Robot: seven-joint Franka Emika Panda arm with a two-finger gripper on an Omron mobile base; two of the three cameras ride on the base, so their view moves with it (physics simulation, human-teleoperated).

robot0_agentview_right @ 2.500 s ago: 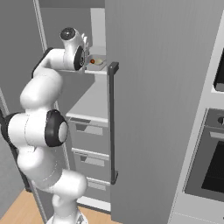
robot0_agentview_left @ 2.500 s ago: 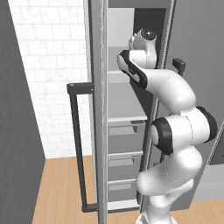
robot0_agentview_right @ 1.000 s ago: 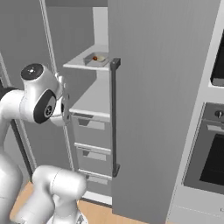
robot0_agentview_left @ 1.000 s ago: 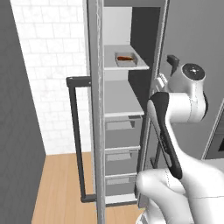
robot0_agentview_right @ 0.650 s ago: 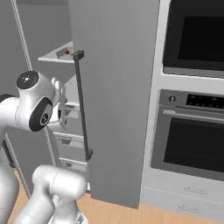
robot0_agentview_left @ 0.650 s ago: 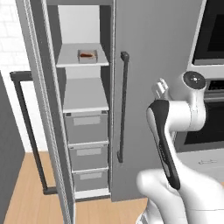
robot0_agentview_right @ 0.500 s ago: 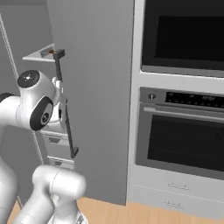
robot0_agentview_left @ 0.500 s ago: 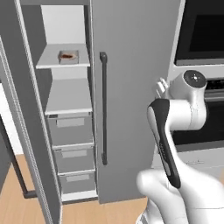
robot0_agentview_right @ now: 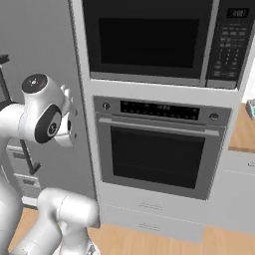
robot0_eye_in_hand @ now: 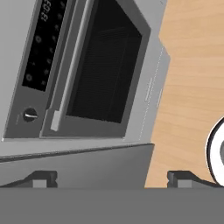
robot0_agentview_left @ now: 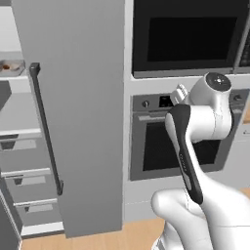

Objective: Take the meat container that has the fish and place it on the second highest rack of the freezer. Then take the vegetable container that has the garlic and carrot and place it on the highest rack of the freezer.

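The freezer (robot0_agentview_left: 83,97) stands at the left, its grey door and long dark bar handle (robot0_agentview_left: 46,132) facing me. Beside that door, at the far left edge, the open compartment shows a small tray, the meat container (robot0_agentview_left: 10,66), resting on a white shelf board (robot0_agentview_left: 14,75); I cannot tell which rack it is. The fish itself is too small to make out. My gripper (robot0_eye_in_hand: 111,177) is open and empty, held high in front of the wall oven (robot0_eye_in_hand: 105,70), well right of the freezer. The vegetable container with the garlic and carrot may be the thing whose edge shows on the counter at the far right.
A black-glass wall oven (robot0_agentview_right: 157,154) with a microwave (robot0_agentview_right: 149,40) above it faces the base. Grey freezer drawers (robot0_agentview_left: 24,180) sit below the shelves. A wooden counter (robot0_agentview_right: 243,132) begins at the far right. The floor is light wood.
The whole picture has slid from the open freezer to the wall oven, so the base and cameras have moved right. The gripper stays open and empty. The tray stays on its shelf.
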